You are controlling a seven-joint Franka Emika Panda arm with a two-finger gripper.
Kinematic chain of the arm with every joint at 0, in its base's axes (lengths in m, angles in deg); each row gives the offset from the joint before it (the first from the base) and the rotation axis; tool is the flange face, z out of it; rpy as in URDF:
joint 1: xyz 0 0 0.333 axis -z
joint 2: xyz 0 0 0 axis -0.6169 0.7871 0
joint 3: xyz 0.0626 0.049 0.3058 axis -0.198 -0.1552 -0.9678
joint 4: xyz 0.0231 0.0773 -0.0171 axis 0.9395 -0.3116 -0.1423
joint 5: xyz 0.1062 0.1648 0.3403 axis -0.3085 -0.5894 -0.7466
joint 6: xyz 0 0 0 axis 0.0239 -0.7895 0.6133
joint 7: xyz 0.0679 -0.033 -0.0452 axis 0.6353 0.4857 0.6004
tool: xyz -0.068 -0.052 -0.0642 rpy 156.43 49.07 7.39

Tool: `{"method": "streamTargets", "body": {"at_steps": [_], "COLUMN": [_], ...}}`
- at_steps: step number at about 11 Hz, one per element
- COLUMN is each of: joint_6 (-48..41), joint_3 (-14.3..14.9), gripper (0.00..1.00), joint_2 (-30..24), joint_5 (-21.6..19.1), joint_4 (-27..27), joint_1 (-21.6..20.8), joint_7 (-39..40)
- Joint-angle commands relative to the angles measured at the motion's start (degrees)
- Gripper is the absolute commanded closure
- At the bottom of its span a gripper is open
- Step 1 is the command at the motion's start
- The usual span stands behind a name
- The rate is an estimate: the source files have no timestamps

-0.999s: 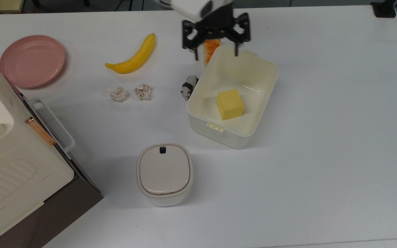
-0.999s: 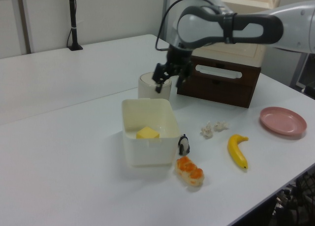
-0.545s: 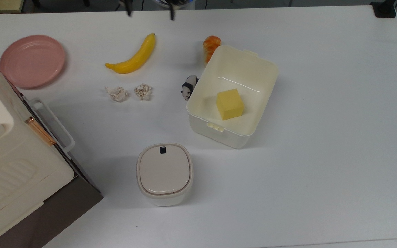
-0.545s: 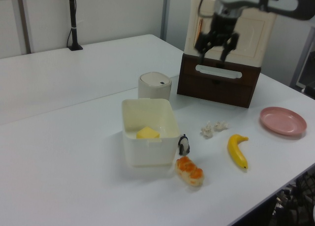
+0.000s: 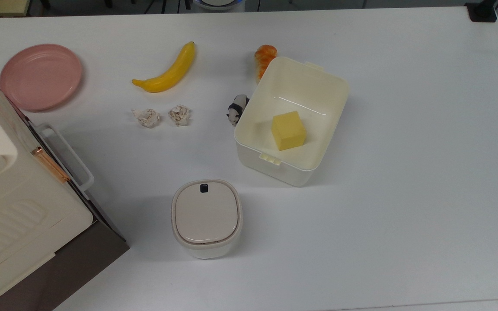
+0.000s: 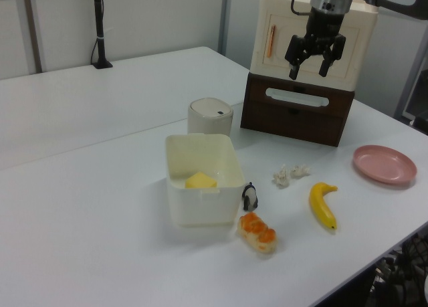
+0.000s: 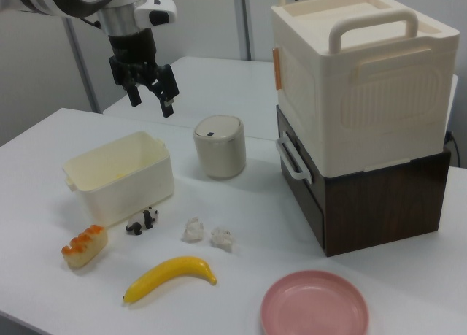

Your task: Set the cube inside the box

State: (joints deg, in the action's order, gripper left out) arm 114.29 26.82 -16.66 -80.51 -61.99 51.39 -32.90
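We see a pale-yellow cube (image 5: 288,130) resting on the floor of a cream-white, lidless box (image 5: 336,85), nearer the box's clip-tab end that faces the desk's lidded bin (image 5: 206,217). The box stands near the middle of the white desk (image 5: 404,181). The cube touches no wall of the box.

The gripper (image 6: 315,55) hangs high above the desk, well apart from the box, its two black fingers spread and holding nothing.

We judge the task complete: the cube sits inside the box.

The cube looks like matte foam, so we expect it to be light, soft and slightly squashy, not slippery and not fragile. If it had to be taken up again, the best hold would be from above on two opposite flat side faces, with gentle pressure, since the surrounding walls leave room for the fingers.
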Motion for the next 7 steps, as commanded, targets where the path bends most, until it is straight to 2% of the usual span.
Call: {"method": "streamTargets", "body": {"at_steps": [1,5,7], "joint_6": [-1.4,-1.3,-1.4], "joint_3": [0.1,-0.6,-1.1], "gripper": [0.0,0.0,0.0], "joint_2": [-0.9,-0.8,-0.6], "joint_5": [0.4,0.1,-1.9], "joint_4": [-0.9,-1.0,-0.7], "joint_1": [-0.5,-0.6,-0.4], "joint_7": [1.2,0.3,0.1]}}
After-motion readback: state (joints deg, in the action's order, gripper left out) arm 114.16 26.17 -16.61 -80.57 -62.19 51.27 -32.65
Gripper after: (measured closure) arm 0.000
